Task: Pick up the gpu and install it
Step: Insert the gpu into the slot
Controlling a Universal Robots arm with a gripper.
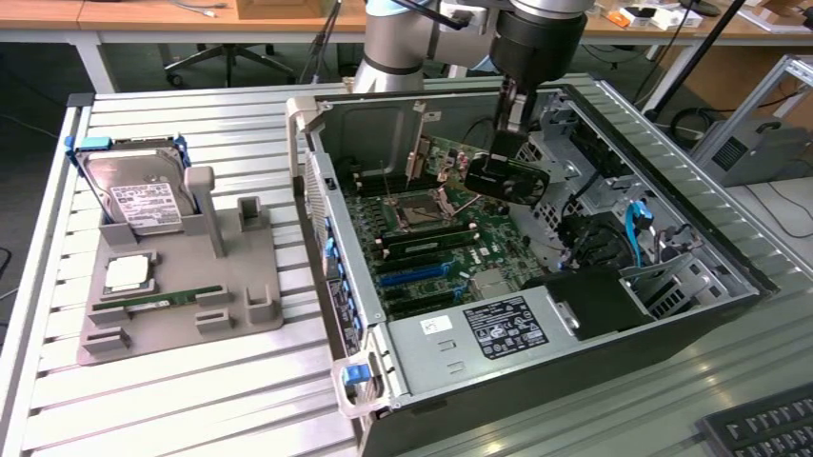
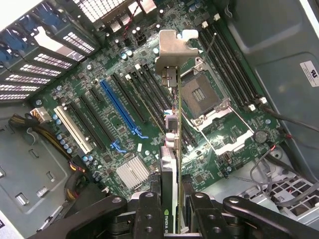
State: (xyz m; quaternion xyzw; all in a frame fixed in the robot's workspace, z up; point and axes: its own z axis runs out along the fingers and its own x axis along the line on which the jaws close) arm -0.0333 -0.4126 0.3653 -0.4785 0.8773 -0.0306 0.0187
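A: Where is the gpu (image 1: 507,181)?
B: It hangs inside the open computer case (image 1: 368,129), above the green motherboard (image 2: 99,114), not seated in any slot. The case lies on its side on the bench (image 1: 190,400).
A: And the gripper (image 2: 172,204)?
B: Its fingers (image 2: 148,211) are clamped on the gpu, one on each face. In the wrist view the card runs edge-on, with its silver bracket (image 2: 172,50) at the far end, near the processor socket (image 2: 199,94).
A: Anything else on the bench?
B: A grey holder (image 1: 242,257) near the edge at the exterior view's left. It carries a hard drive (image 1: 147,200) standing on edge and a memory stick (image 1: 163,299) lying flat.
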